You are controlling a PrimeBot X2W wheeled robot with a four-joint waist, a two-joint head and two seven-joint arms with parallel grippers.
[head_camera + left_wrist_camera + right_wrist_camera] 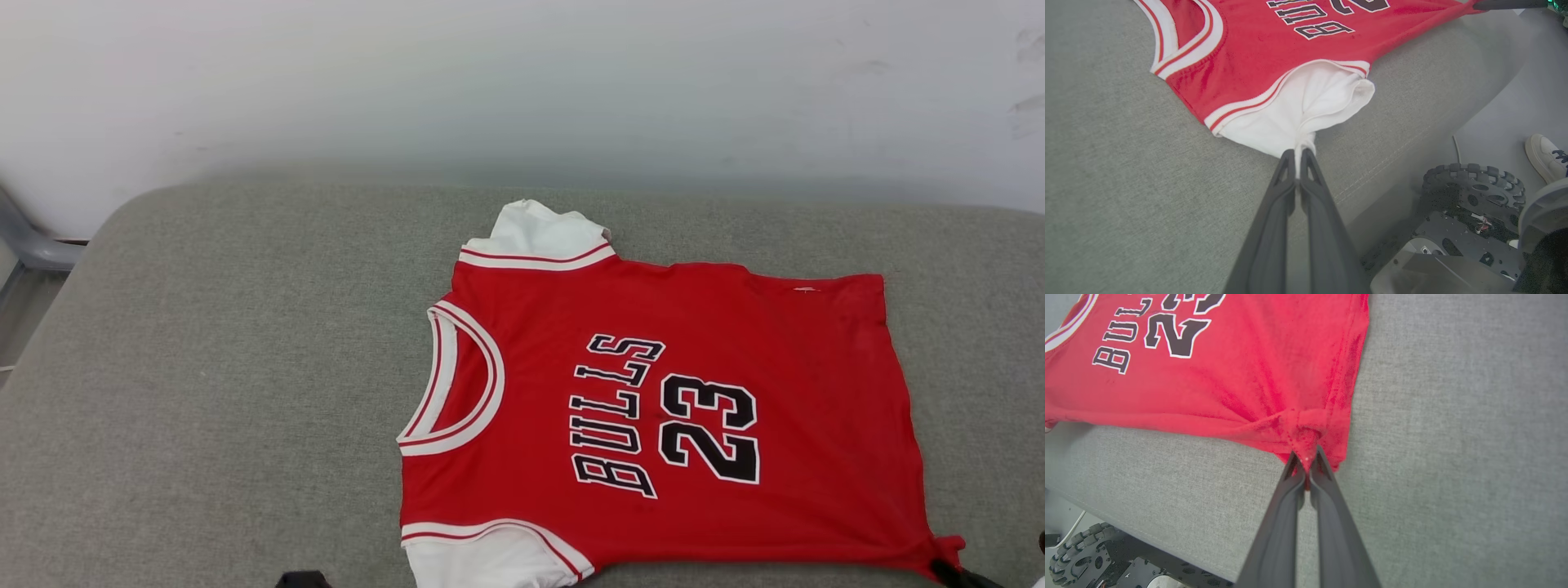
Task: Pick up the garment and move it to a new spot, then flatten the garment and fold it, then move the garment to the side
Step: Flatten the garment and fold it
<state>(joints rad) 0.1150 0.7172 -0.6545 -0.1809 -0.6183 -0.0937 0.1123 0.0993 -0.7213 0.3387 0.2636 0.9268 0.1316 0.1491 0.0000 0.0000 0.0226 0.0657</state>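
Grey cushion (204,367) under everything, pale wall (490,82) behind. My left gripper (1298,157) pinched tight on white near sleeve (1306,106); my right gripper (1306,459) clamped on bunched red hem corner (1306,428). Beyond both grips garment (653,392) lies flat, lettering up, right of cushion centre. Long axis runs across me: neck to my left, hem to my right. Near edge spans between grips, so next fold, I judge, goes forward, both arms together.

The red garment (735,343) bears black, white-edged lettering reading "BULLS" with the number "23" beside it.
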